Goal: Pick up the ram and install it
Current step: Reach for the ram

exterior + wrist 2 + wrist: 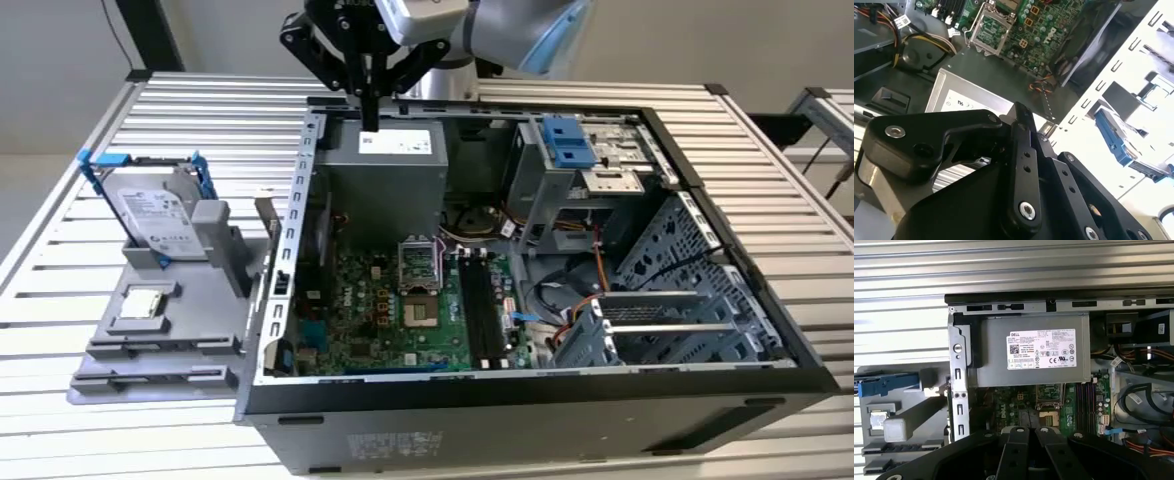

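In the exterior view my gripper (370,122) hangs over the back rim of the open computer case (534,395), just above the grey power supply (387,150). Its black fingers (1019,445) stand together, shut, and nothing shows between them in both wrist views. The long black memory sockets (483,300) lie on the green motherboard (360,300), well below and in front of the gripper. A thin dark piece (264,218) stands upright between the grey fixture and the case wall. I cannot tell whether that piece is the ram.
On the slatted metal table (200,110), at the exterior view's left, a grey fixture (160,340) holds a silver hard drive with blue rails (154,215) and a small square chip (144,300). Drive cages (667,320) and cables crowd the case's right half.
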`<state>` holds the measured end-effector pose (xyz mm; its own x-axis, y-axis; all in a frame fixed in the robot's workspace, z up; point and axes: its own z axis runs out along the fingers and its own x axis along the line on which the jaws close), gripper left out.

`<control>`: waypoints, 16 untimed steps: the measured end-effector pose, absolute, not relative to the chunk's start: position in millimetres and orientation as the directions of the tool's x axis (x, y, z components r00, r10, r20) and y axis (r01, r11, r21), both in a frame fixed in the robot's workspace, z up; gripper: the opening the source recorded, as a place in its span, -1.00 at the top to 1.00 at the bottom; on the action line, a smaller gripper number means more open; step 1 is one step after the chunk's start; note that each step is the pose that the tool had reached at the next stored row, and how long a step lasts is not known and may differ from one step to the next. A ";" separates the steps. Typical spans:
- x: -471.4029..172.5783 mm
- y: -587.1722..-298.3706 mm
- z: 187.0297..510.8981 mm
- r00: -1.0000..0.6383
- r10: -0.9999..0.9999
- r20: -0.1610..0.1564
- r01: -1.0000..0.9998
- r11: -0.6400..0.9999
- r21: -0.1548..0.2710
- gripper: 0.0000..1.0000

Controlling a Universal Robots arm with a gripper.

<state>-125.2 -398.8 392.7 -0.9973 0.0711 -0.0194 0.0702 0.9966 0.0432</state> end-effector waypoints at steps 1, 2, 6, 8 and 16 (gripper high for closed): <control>-126.2 -398.8 392.7 -0.997 0.071 -0.019 0.070 0.997 0.043 1.00; -127.3 -398.8 392.7 -0.997 0.071 -0.019 0.070 0.997 0.043 1.00; -132.4 -398.8 392.7 -0.997 0.071 -0.019 0.070 0.997 0.043 1.00; -135.4 -398.8 392.7 -0.997 0.071 -0.019 0.070 0.997 0.043 1.00; -148.5 -398.8 392.7 -0.997 0.071 -0.019 0.070 0.997 0.043 1.00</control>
<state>-148.5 -398.8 392.7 -0.9973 0.0711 -0.0194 0.0702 0.9966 0.0433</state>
